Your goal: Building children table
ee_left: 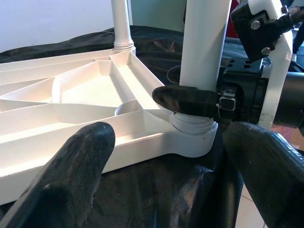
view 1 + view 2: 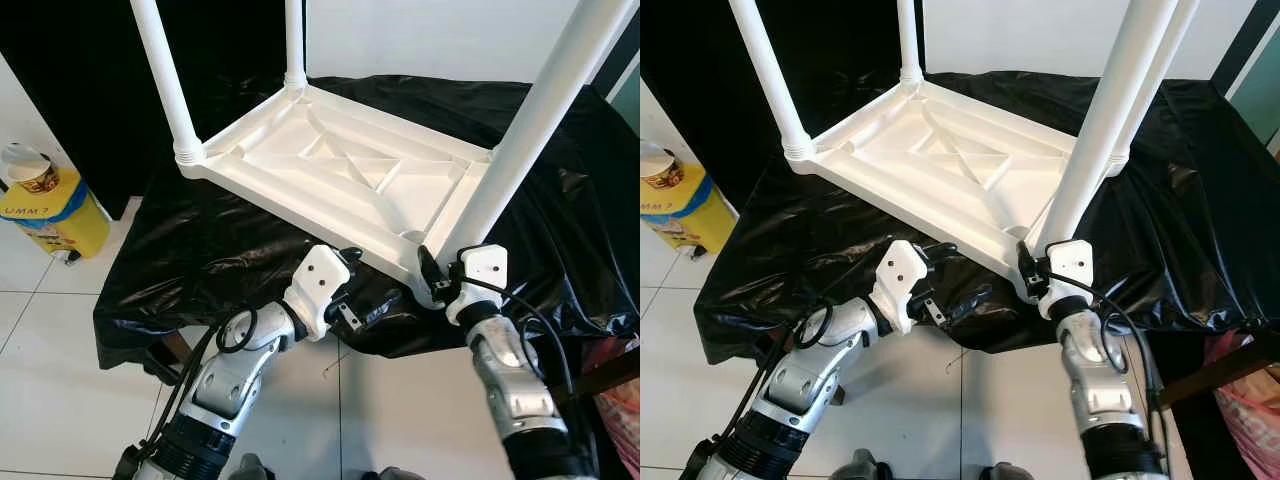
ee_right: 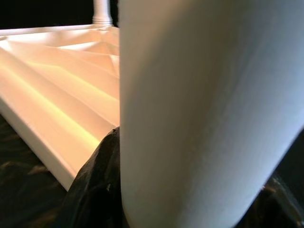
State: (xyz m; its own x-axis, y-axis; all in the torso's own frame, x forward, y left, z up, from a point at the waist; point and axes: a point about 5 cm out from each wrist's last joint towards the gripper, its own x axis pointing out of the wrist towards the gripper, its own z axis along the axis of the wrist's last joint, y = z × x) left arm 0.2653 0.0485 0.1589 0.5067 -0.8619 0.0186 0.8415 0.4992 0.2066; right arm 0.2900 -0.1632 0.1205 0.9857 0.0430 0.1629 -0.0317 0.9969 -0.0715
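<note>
- Four white legs look fitted: the nearest leg [image 2: 540,120] stands in the near corner socket of the upturned tabletop [image 2: 340,170], and the others rise at its remaining corners, so the build seems almost done
- Right gripper [image 1: 190,100] is closed around the base of that nearest leg, one black finger wrapped across it just above the threaded collar; I judge the leg is being seated or tightened, though whether it is fully home I cannot tell
- Left gripper [image 2: 375,310] hovers just before the table's near edge, its fingers [image 1: 80,166] spread apart and empty, pointing at the same corner
- Tabletop lies underside up on a surface draped in black plastic sheet [image 2: 200,250], ribbed bracing showing; its long axis runs from the far left corner toward the near right corner
- All legs point upward, their long axes roughly vertical, tops out of frame
- What remains, as I judge it: finish this last leg, then turn the table upright
- Far left, a yellow bin [image 2: 50,210] stands on the tiled floor
</note>
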